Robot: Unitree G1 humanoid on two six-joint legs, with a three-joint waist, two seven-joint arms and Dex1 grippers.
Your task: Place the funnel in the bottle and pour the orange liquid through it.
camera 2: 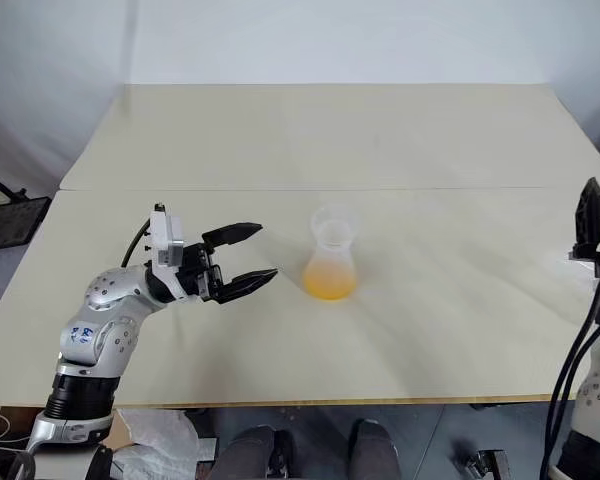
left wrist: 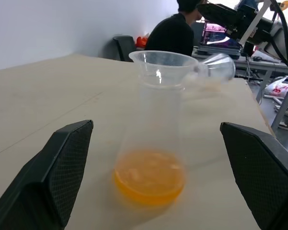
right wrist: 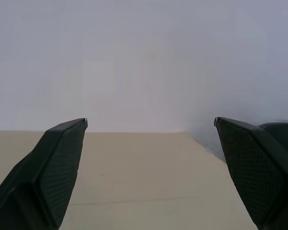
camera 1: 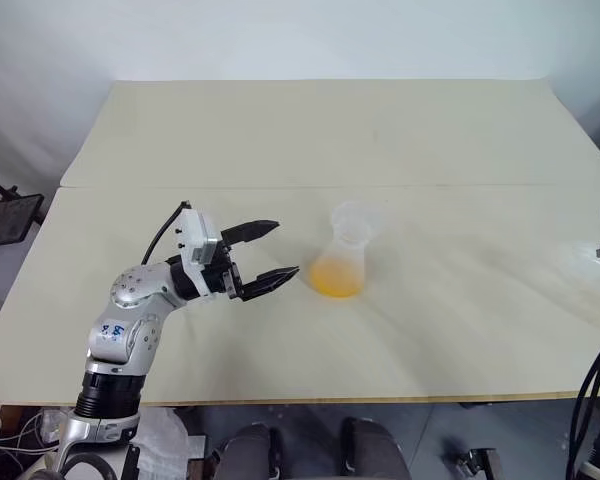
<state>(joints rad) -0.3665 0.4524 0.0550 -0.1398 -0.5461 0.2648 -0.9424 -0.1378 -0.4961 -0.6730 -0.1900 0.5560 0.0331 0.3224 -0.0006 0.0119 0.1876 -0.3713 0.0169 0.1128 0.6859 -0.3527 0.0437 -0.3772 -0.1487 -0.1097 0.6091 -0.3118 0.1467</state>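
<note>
A clear bottle [camera 1: 342,262] stands upright near the middle of the pale surface [camera 1: 460,130], a small transparent funnel [camera 1: 352,222] seated in its neck and a shallow pool of orange liquid [camera 1: 336,279] lying in its wide base. The left claw [camera 1: 267,252] hovers just beside the bottle on the robot's left, fingers spread wide and empty, pointing across at the flask without touching it; in the left wrist view the bottle sits squarely between the two black fingers [left wrist: 62,167], its long axis vertical. The right claw [camera 2: 587,222] hangs well apart at the surface's far right edge, its fingers also apart and gripping nothing. A second clear flask [left wrist: 215,67] appears beyond the funnel in the left wrist view, lying over on its side, though whether it rests on the surface cannot be told. With the liquid apparently already in the funnelled bottle, the pour looks complete. The left arm is much the nearer should the bottle need steadying.
</note>
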